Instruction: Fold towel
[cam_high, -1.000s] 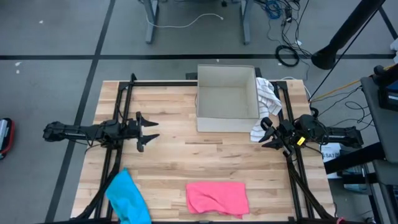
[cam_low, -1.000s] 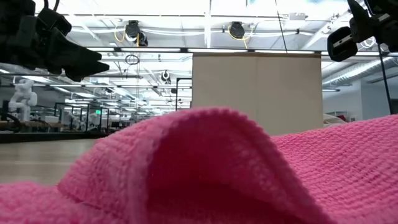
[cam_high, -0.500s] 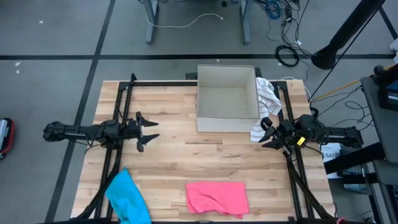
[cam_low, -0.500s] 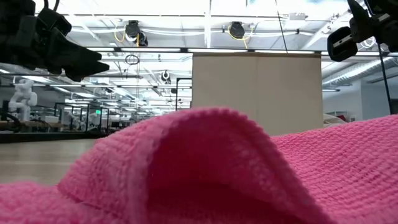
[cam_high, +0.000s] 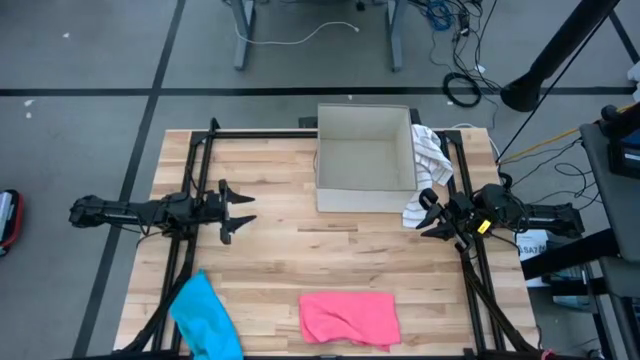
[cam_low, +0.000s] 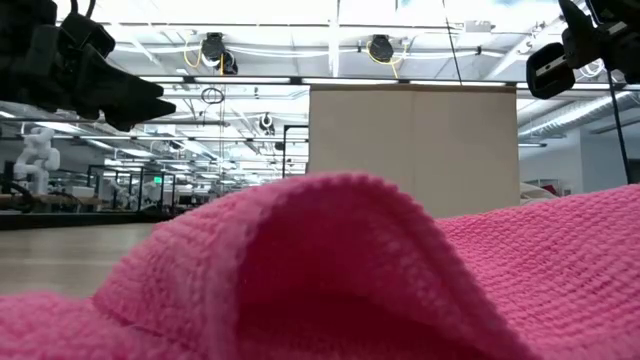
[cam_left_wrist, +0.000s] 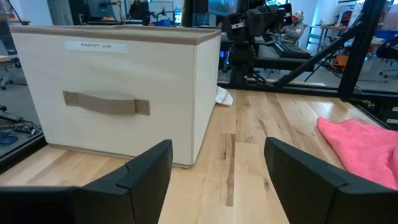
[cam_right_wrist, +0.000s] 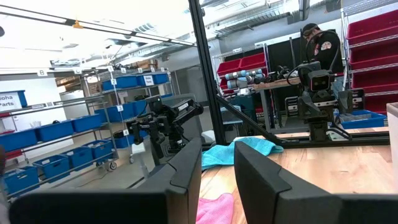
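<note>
Both hands idle, pink towel untouched.
Left hand (cam_high: 238, 212) hovers open and right hand (cam_high: 428, 214) slightly open, both empty; the towel (cam_high: 348, 318) lies crumpled on the table (cam_high: 280, 255), well apart from both.

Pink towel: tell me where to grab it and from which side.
Take the pink towel by a far corner, coming straight down from above. It lies nearly flat on the table with a raised wrinkle near its middle, so the thin edges give a cleaner pinch. Both hands, left and right, hang open.

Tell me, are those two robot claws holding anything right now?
No. The left gripper and right gripper both hover open and empty; the pink towel lies untouched on the table.
</note>
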